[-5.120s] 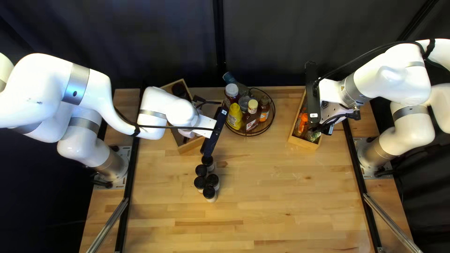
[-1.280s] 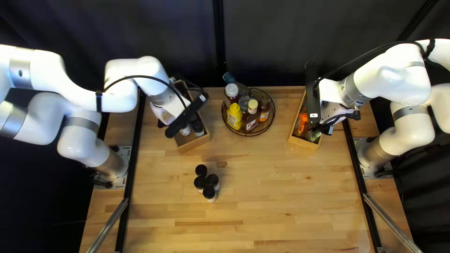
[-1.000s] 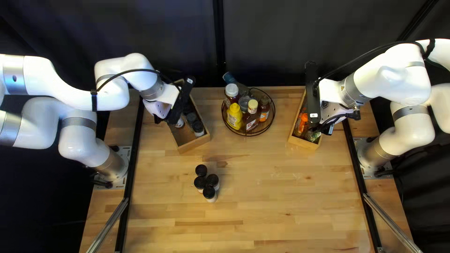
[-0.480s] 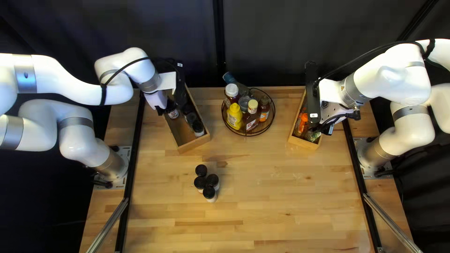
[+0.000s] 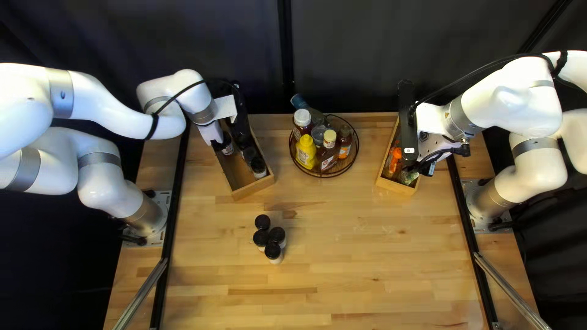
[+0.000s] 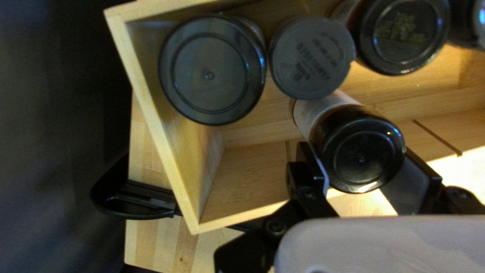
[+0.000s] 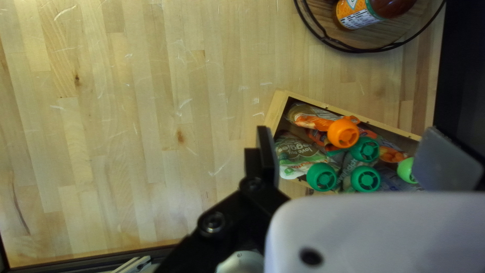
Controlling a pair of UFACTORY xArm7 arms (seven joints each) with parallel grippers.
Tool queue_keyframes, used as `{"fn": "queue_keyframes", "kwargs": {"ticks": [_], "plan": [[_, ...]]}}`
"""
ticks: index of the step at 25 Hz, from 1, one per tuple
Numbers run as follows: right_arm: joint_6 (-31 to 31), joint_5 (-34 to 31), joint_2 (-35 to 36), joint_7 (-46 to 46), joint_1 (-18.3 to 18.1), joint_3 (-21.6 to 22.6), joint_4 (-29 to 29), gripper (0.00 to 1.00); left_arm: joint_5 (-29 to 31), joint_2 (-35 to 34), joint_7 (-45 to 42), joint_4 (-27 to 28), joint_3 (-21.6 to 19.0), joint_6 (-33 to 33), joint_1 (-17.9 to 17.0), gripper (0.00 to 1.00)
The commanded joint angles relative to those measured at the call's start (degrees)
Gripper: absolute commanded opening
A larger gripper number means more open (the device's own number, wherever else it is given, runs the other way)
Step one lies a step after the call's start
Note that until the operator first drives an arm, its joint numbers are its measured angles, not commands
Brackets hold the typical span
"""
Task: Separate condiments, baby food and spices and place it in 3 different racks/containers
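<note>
Left gripper [image 5: 225, 145] has its fingers closed on a dark-capped jar [image 6: 361, 155], which it holds tilted at the far part of the left wooden box [image 5: 254, 188]. Five seconds ago it is over the jars on the bare table; now four loose jars [image 5: 273, 251] stand there in a cluster, one fewer. Against half a second ago, gripper and jar sit slightly farther to the right.

Other jars [image 6: 212, 71] line one long wall of that box, right beside the held one and crowding that side, while the gripper's black body hides part of them from above.

Right gripper [image 5: 422, 166] is unmoved, its fingers spread wide with nothing gripped, over the right wooden box [image 5: 397, 187] of capped pouches [image 7: 343, 132]. Between the boxes, the round wire-rimmed rack [image 5: 324, 176] carries the condiment bottles [image 5: 306, 153], one leaning out past its far rim.
</note>
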Motion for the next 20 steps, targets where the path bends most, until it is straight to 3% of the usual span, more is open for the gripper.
{"fn": "queue_keyframes", "kwargs": {"ticks": [1,5,10,17,20], "plan": [[0.0,0.0,0.0,0.0,0.0,0.0,0.0,1.0,-0.48,-0.33,-0.15,0.09,-0.14,0.42,-0.28,1.0],[0.0,0.0,0.0,0.0,0.0,0.0,0.0,1.0,-1.31,-3.8,-1.63,0.82,-2.4,4.37,-1.29,1.0],[0.0,0.0,0.0,0.0,0.0,0.0,0.0,1.0,-4.85,-9.0,-2.49,2.75,-6.9,11.4,-6.08,1.0],[0.0,0.0,0.0,0.0,0.0,0.0,0.0,1.0,-13.13,-8.76,5.0,6.45,-10.95,15.75,-20.41,1.0],[0.0,0.0,0.0,0.0,0.0,0.0,0.0,1.0,-14.28,-6.58,8.24,7.08,-12.29,14.96,-24.61,1.0]]}}
